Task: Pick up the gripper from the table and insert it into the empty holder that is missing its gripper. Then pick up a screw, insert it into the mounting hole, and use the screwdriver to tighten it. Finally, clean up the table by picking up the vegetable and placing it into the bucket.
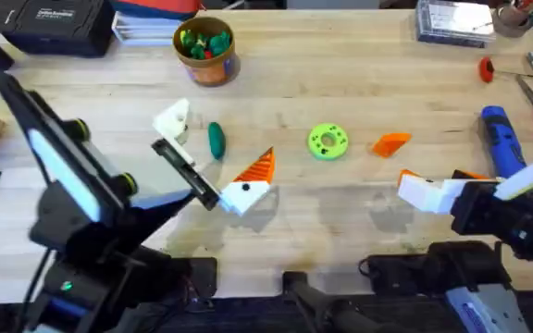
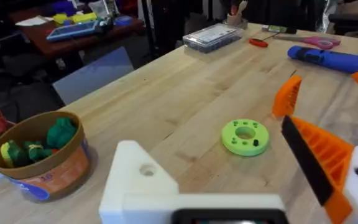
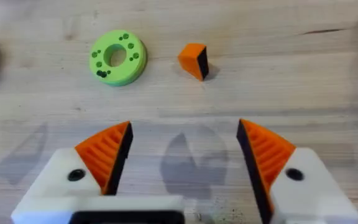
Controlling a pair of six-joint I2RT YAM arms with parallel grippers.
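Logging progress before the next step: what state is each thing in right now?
Left hand: open, one holder lacks its pad
Right hand: open, empty
Orange fingertip: loose on table
Bucket: upright, holds toy vegetables
Cucumber: lying on table, outside bucket
Screwdriver: lying on table

Black arms — white, orange-padded fingers [image 3: 263,152]

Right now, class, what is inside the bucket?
The bucket holds small green, yellow and red toy pieces piled near its brown rim. Anything beneath that top layer is covered.
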